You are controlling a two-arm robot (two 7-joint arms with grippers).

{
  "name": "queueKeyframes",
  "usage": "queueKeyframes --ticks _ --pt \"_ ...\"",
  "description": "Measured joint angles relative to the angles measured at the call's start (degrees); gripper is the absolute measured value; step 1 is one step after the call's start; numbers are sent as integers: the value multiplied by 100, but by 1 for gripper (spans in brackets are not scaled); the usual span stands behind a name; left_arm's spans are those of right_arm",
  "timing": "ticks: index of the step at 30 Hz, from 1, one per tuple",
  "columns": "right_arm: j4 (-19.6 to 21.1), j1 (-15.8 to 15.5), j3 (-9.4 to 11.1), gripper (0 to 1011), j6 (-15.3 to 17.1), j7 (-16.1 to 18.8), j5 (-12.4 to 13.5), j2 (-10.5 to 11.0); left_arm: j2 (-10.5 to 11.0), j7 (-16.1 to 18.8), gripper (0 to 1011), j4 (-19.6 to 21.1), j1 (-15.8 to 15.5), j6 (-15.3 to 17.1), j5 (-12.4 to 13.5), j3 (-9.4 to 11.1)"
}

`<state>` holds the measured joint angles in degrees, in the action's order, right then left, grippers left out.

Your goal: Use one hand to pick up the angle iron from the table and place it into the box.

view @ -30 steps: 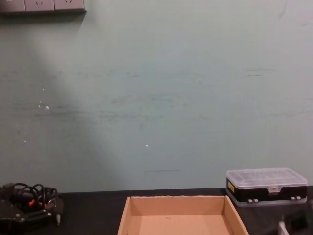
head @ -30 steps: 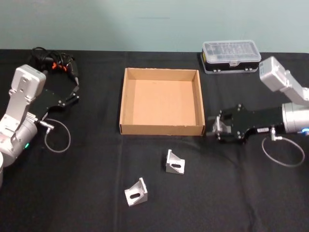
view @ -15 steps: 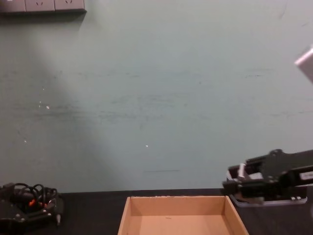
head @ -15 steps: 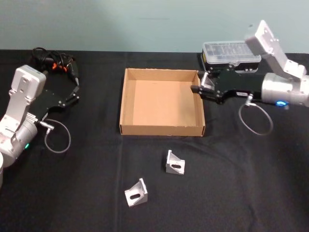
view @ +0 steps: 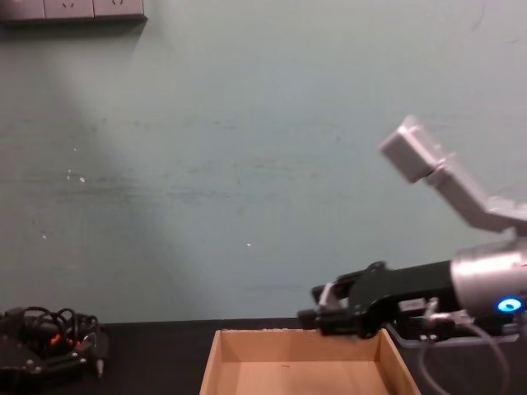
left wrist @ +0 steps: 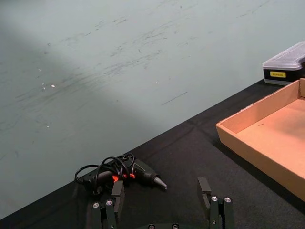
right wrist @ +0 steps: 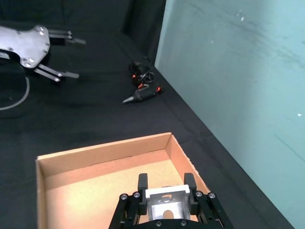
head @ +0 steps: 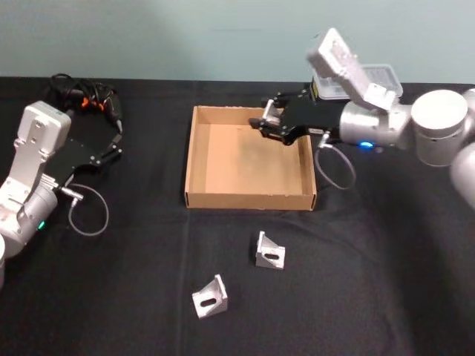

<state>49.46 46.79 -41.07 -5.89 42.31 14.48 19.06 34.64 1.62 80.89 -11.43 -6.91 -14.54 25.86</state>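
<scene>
Right claw (head: pixel 269 124) grips angle iron (right wrist: pixel 164 202), box (head: pixel 249 199) just below it; left claw (head: pixel 116 140) parked open, well left.

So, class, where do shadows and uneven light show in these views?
Head view: the right gripper, holding the angle iron, throws a soft shadow on the box floor. Chest view: a paler patch lights the wall. Left wrist view: uneven wall light behind the open left gripper.

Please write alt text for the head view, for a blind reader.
The right gripper, shut on an angle iron, hangs over the far side of the cardboard box on the black table. Two other angle irons lie before the box; the left gripper rests open at left.
</scene>
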Motion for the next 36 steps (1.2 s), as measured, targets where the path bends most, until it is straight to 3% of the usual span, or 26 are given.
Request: queueKeyframes --ticks 6,7,10,17,21,28,36 --pt "-1224 426 -192 457 -404 106 -301 -667 0 0 1000 1 0 -1 0 0" --pt "-1224 426 -192 457 -404 106 -301 -667 0 0 1000 1 0 -1 0 0" --pt "-1855 620 -227 457 -618 150 -405 -969 0 0 1000 1 0 -1 0 0" --pt "-2776 916 -210 457 -957 208 -519 -1364 0 0 1000 0 0 0 0 0" --pt "-3109 1025 -181 457 -1088 241 -567 -1493 0 0 1000 0 0 0 0 0" --pt "-3345 1097 -116 459 -1158 308 -644 -1578 0 0 1000 0 0 0 0 0" --pt "-3195 1040 -15 681 -1083 365 -705 -1530 0 0 1000 1 -1 0 0 0"
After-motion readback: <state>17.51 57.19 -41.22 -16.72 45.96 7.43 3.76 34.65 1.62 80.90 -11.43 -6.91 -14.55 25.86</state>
